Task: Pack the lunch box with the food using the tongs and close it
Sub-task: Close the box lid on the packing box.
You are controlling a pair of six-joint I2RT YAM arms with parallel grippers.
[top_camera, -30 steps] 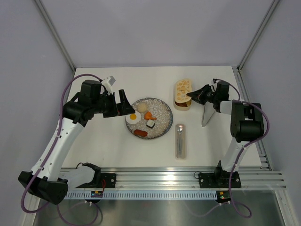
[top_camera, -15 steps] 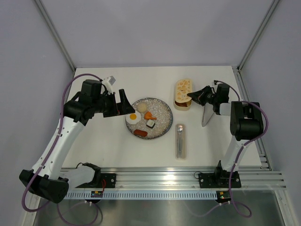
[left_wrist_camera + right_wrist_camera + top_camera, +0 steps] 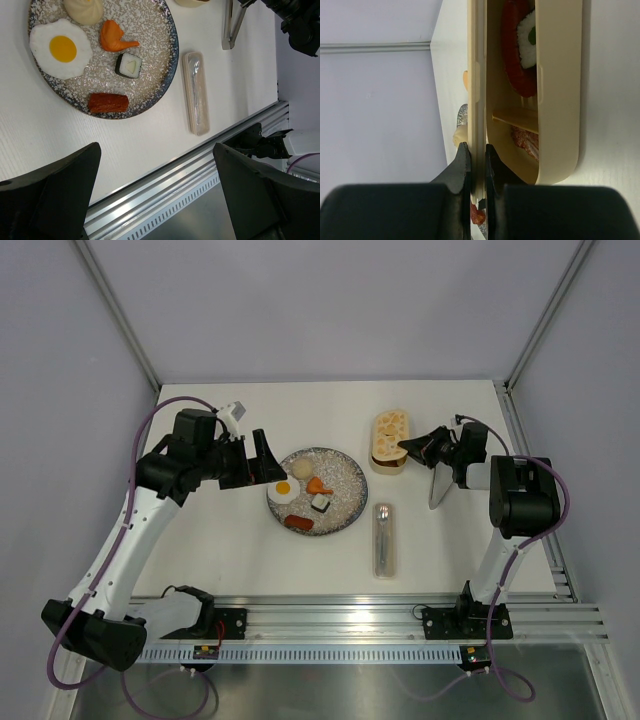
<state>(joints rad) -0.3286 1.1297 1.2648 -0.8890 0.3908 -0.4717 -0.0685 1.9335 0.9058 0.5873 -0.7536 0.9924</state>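
LUNCH BOX, LID IN HAND: My right gripper is clamped on the near edge of the cream lid, holding it close over the open lunch box. The wrist view is edge-on, so I cannot tell whether lid and tub touch. The box sits on the white table, beyond and to the right of the speckled plate, apart from its rim. Inside the box, a red-brown sausage and a sushi roll lie on one side of a divider, with a brownish piece on the other.

My left gripper hangs just left of the plate, jaws spread wide and holding nothing.

On the plate, a fried egg lies at the left edge and a pale bun sits beyond it. An orange piece is near the centre, a second sushi roll is just on its near side, and a second sausage lies by the near rim.

The clear cutlery case lies just off the plate's near-right rim. The tongs lie flat on the table farther right of the plate, past that case and free of both grippers.
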